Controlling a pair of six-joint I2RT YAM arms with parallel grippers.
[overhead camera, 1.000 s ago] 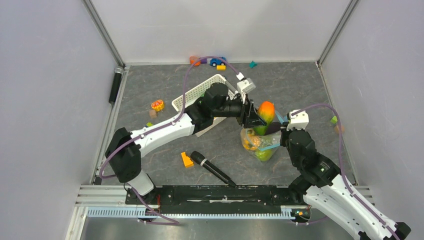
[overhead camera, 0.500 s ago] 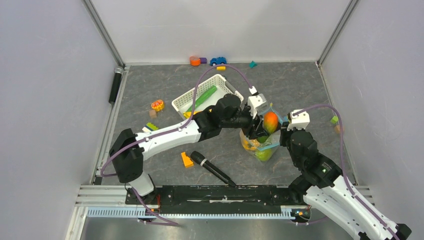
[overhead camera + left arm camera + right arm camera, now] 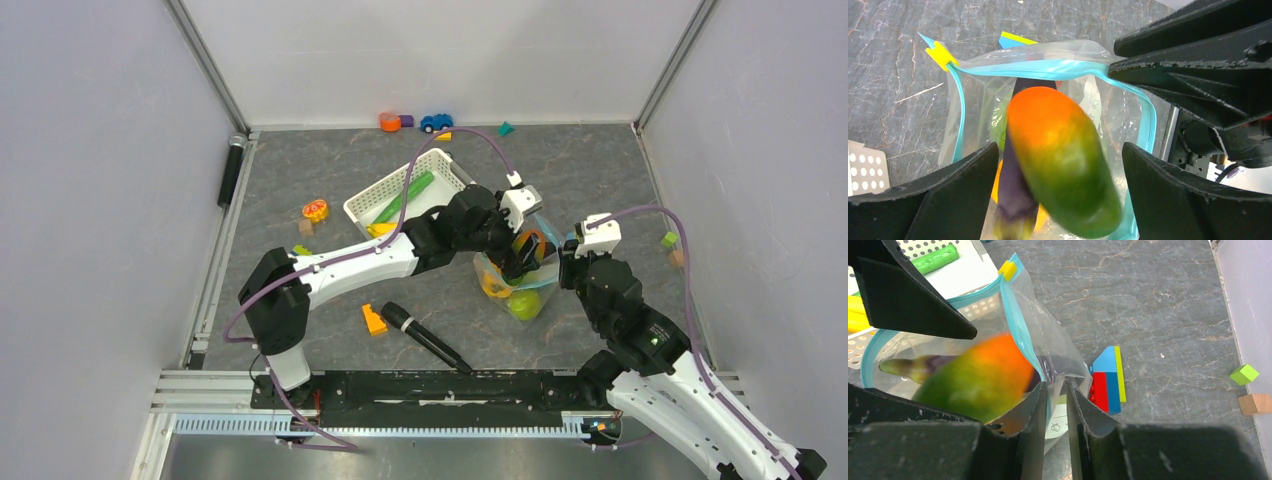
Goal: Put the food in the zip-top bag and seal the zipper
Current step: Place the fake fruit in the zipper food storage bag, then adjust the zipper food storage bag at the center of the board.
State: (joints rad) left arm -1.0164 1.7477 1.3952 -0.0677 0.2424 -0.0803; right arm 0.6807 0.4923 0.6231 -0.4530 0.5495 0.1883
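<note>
The clear zip-top bag [image 3: 490,268] stands open at mid-table, its light-blue zipper [image 3: 1048,69] spread wide. My left gripper [image 3: 520,255] hangs open over the mouth. An orange-and-green mango [image 3: 1060,160] is blurred between its jaws, with gaps on both sides, and is inside the bag mouth. A purple eggplant [image 3: 1015,200] and a green pear [image 3: 523,305] lie in the bag. My right gripper [image 3: 1056,385] is shut on the bag's right rim by the white label. A green cucumber [image 3: 405,197] and yellow bananas [image 3: 380,229] lie in the white basket [image 3: 432,160].
A black microphone [image 3: 425,338] and an orange block [image 3: 374,319] lie in front of the bag. A red-blue-yellow block [image 3: 1107,380] sits just right of it. A toy car [image 3: 435,122] and small blocks line the back wall. A green cube [image 3: 667,240] is at the far right.
My left gripper carried the mango right and down over the bag mouth, then opened. The mango now drops free into the bag. The right gripper kept its hold on the rim.
</note>
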